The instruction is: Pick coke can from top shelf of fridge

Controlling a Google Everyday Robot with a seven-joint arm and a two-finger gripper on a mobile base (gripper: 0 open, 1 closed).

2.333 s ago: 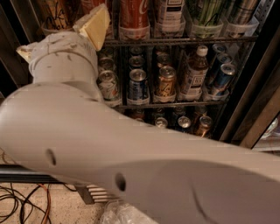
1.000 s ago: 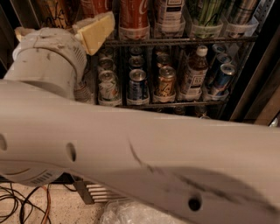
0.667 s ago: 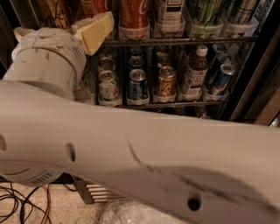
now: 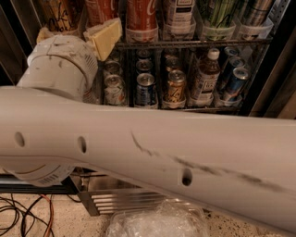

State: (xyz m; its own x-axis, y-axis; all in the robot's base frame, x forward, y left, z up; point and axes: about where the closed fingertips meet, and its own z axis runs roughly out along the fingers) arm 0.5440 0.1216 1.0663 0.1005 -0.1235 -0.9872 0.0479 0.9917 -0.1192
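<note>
Rising since the earliest frame, the arm [image 4: 162,148] now lies across the whole middle of the view, and over the last second it has clearly risen further. Its wrist [image 4: 60,65] points into the fridge [image 4: 270,85] at the left end of the top shelf [image 4: 194,44]. The gripper [image 4: 76,33] sits right at that shelf's front rail, its two tan fingers [image 4: 106,37] spread well apart and gripping nothing. The reach looks nearly made; the grasp, the lift and the withdrawal are all left to do.

Along the top shelf, clear trays [image 4: 222,31] each carry one can. A gold-orange can [image 4: 58,14] stands behind the gripper's left finger, and a left red can [image 4: 99,9] rises just above the right finger. Next comes the coke can [image 4: 141,16] with its white script, upright and untouched, just right of the gripper. (Which of the two red cans the gripper is lined up on, I cannot tell.) Further right stand a white-labelled can [image 4: 178,14], a green can [image 4: 217,11] and a silver can [image 4: 254,11].

On the rack below, small cans [image 4: 145,88] stand in rows, with a brown bottle [image 4: 206,76] and blue cans [image 4: 233,81] toward the right end. A crumpled clear plastic box [image 4: 157,222] lies on the floor before the base grille [image 4: 120,201].
</note>
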